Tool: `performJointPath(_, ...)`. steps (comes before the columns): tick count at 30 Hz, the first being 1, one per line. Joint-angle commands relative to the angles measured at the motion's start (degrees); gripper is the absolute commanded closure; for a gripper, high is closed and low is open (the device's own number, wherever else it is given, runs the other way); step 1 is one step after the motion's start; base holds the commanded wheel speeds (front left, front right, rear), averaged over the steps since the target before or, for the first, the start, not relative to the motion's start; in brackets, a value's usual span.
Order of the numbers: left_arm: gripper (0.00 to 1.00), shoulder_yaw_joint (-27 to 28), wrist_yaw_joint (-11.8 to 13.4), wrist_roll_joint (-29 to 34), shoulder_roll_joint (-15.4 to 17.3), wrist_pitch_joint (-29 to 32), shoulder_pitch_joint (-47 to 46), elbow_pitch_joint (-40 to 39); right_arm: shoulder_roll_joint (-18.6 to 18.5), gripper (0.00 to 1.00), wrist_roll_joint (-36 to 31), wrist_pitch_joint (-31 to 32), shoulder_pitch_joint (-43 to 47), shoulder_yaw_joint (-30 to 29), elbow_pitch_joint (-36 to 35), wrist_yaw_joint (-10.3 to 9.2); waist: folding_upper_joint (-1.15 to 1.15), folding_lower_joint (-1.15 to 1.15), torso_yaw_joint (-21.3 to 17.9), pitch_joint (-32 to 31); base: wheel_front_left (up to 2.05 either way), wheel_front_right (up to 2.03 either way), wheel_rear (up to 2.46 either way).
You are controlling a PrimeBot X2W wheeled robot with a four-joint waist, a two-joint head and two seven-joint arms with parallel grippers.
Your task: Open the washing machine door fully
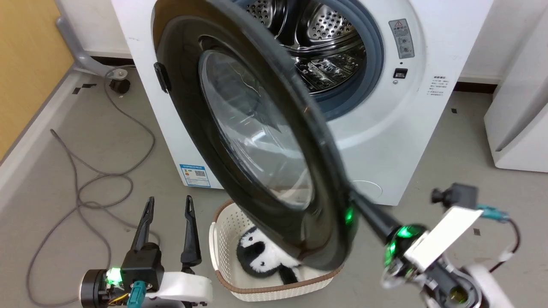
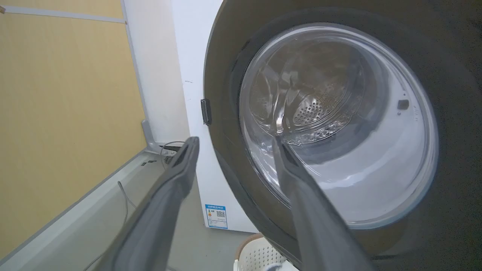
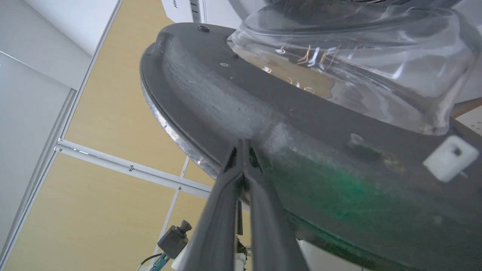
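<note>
Glossy black washing machine door [image 1: 185, 87], clear smooth glass bowl [image 1: 257, 137], shiny perforated steel drum [image 1: 327, 30]

The washing machine [image 1: 385, 141] bears a warning-triangle sticker [image 1: 401, 37] and blue QR label [image 1: 195, 175], lettering illegible.

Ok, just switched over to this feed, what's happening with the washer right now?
The right gripper, fingers closed together, has its tips against the inner rim of the washing machine door, on the side facing the drum. The door stands partly open, swung out from the washing machine over a white basket holding a panda plush; it's not fully open yet. The left gripper is open and free, low to the left of the door.
</note>
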Motion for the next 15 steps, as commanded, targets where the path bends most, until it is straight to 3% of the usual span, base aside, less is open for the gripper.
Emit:
performJointPath(1,0.0,0.1,-0.3,0.34,0.06,-0.32,0.82,0.06,0.66,1.0,-0.02,0.77,1.45,1.11,-1.14,0.06,0.0,0.0,0.16,-0.03,0.0,0.0,0.0)
performJointPath(15,0.0,0.01,-0.43,0.36,0.06,-0.32,1.26,0.84,2.46,1.0,-0.88,4.75,5.18,9.42,-7.15,0.06,0.0,0.0,1.07,-0.89,0.0,0.0,0.0)
